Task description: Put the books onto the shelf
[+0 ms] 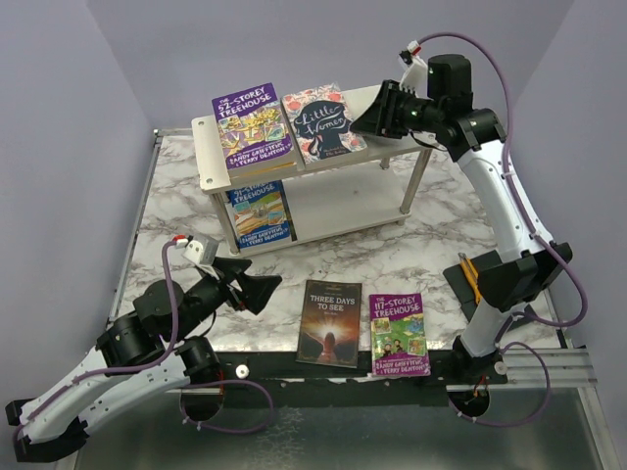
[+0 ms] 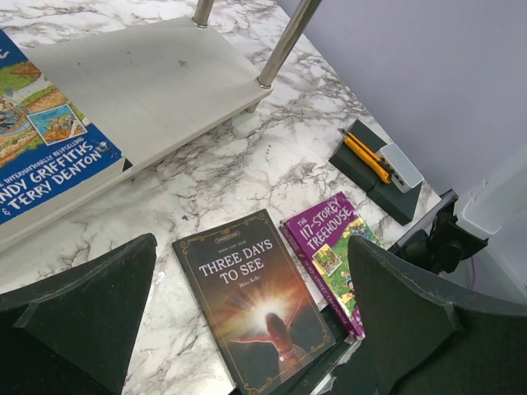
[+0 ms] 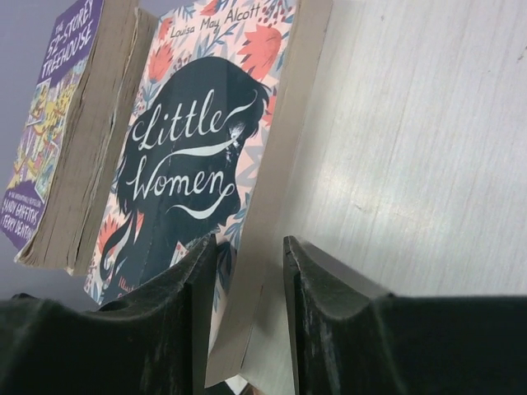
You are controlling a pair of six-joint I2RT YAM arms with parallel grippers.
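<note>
Left gripper (image 1: 253, 290) hovers over the near-left part of the table (image 1: 392, 245), jaws wide apart, facing Three Days to See (image 1: 330, 322) at the near edge. Placing seems in hand: the right gripper (image 1: 361, 121), arm stretched forward, straddles an edge of Little Women (image 1: 321, 124) on the top board of the shelf (image 1: 209, 162). Clamped or loose, I cannot tell. Next: release, retreat level.

blue Treehouse book (image 1: 260, 213): upper part hidden under the shelf (image 1: 207, 162) top board; cut by the left edge in the left wrist view.
Little Women (image 3: 189, 156): near corner hidden behind the right gripper (image 3: 247, 247); actual pinch cannot be told.
purple Treehouse book (image 3: 49, 123): top cut off.
Three Days to See (image 2: 255, 304): author line too small to read.
orange-handled tool (image 2: 362, 154): kind unclear.
</note>
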